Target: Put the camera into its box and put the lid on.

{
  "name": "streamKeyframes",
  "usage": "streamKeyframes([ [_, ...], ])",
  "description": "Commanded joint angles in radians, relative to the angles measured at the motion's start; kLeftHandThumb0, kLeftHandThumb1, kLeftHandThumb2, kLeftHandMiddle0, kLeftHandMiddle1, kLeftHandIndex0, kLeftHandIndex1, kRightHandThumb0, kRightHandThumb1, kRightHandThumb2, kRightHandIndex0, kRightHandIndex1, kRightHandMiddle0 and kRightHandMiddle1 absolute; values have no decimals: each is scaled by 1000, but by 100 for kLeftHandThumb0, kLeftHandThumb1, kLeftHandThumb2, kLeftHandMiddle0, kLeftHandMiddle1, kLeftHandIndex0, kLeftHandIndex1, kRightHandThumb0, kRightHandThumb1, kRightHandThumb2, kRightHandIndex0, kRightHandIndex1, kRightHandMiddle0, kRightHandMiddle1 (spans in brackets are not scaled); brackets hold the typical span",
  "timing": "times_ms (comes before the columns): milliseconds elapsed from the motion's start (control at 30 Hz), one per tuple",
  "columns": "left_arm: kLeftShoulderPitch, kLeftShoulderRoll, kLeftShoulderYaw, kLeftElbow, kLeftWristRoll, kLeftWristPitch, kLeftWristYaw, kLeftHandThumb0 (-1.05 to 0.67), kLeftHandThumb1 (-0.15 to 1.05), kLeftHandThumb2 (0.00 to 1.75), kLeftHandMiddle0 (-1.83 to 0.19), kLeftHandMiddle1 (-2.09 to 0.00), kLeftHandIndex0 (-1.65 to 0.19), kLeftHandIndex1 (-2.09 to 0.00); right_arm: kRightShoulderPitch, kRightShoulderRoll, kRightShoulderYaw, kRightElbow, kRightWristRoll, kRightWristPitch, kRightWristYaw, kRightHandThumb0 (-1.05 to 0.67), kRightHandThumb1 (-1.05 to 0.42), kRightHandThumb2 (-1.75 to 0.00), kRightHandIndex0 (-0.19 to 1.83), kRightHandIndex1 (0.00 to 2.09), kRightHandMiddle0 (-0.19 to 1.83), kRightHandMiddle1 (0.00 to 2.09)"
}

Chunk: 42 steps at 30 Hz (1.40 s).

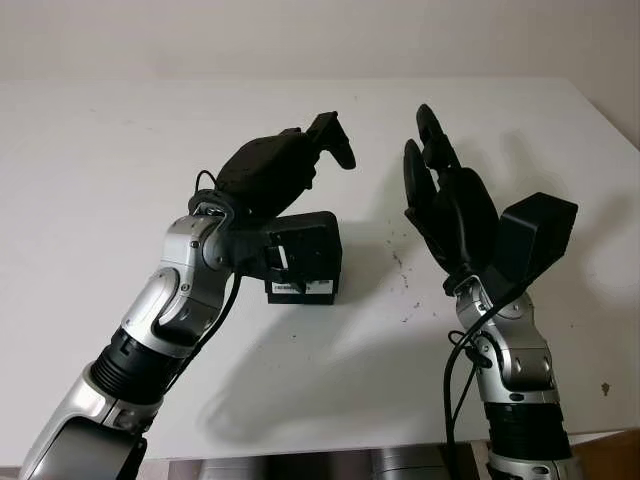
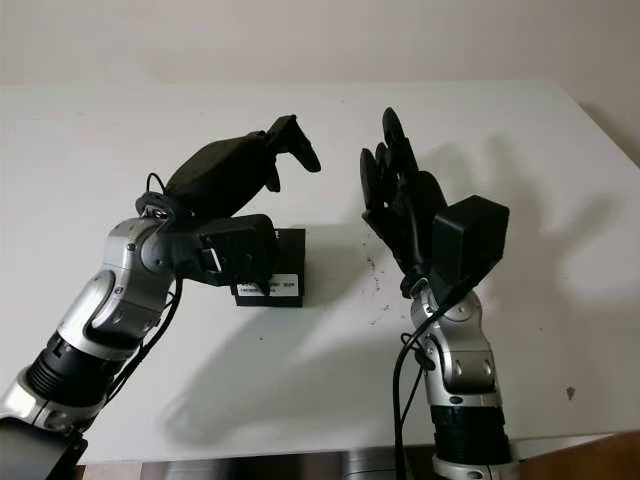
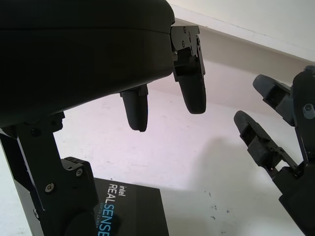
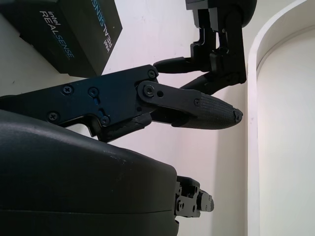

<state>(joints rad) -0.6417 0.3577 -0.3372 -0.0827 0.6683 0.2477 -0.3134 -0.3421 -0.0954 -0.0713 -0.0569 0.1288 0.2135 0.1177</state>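
Fingers of both robot hands hold nothing: the left hand (image 1: 285, 160) hangs open above the table, fingertips pointing toward the right hand (image 1: 445, 200), which stands open and upright just beside it, palm facing left. Beneath the left wrist, a closed black box (image 2: 272, 272) marked "Intel RealSense" sits on the white table (image 1: 100, 200). A pale wall (image 1: 300, 35) runs behind the far edge.
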Motion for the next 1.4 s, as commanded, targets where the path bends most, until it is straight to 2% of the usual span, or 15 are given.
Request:
streamKeyframes([
  [0, -19, -18, 2, 15, -7, -14, 12, -29, 101, 5, -7, -158, 13, -149, 3, -5, -3, -15, 2, 0, 0, -66, -105, -56, -7, 6, -3, 7],
  [367, -35, -30, 9, 54, -60, -31, -14, -28, 102, 5, -6, -158, 17, -154, 16, -8, -2, -31, -3, -1, -2, -65, -105, -57, -7, 6, -3, 7],
  [500, -23, -5, 20, 0, -75, 33, -99, -32, 103, 6, -5, -145, 16, -145, 19, -11, -4, -37, 0, 9, 0, -65, -105, -57, -8, 5, -4, 6],
  [700, -2, 8, 57, -97, -137, 161, -207, -35, 105, 7, 3, -145, 19, -136, 18, -9, -8, -32, 8, 4, 7, -64, -105, -58, -8, 5, -4, 6],
  [833, 7, 29, 113, -206, -238, 300, -322, -37, 105, 9, -4, -115, 15, -111, 14, -12, -8, -30, 5, 6, 10, -63, -105, -58, -8, 5, -4, 6],
  [933, -5, 67, 158, -285, -326, 416, -414, -43, 105, 14, -12, -79, 10, -87, 13, -14, -9, -30, 7, 13, 14, -64, -105, -58, -9, 5, -4, 6],
  [1033, -12, 84, 215, -350, -419, 525, -451, -48, 105, 18, -18, -44, 7, -66, 11, -12, -12, -29, 11, 19, 12, -65, -105, -56, -8, 5, -4, 6],
  [1100, -4, 83, 246, -377, -467, 567, -438, -49, 105, 20, -19, -35, 8, -60, 10, -14, -12, -26, 11, 12, 15, -65, -105, -56, -8, 5, -3, 6],
  [1167, 53, 3, 314, -413, -508, 575, -335, -54, 105, 30, -19, -21, 9, -51, 10, -17, -11, -25, 9, 12, 17, -64, -105, -56, -8, 5, -4, 6],
  [1267, 111, -88, 374, -433, -571, 573, -216, -59, 105, 41, -13, -11, 11, -43, 10, -19, -13, -25, 11, 12, 21, -65, -105, -57, -8, 5, -4, 6],
  [1333, 157, -139, 392, -431, -597, 532, -140, -63, 105, 45, -6, -6, 13, -33, 10, -20, -13, -25, 11, 15, 23, -66, -105, -56, -8, 5, -4, 6],
  [1367, 184, -135, 375, -424, -589, 486, -116, -67, 105, 49, 3, -3, 17, -23, 9, -21, -12, -25, 11, 17, 25, -65, -105, -56, -8, 5, -4, 6],
])
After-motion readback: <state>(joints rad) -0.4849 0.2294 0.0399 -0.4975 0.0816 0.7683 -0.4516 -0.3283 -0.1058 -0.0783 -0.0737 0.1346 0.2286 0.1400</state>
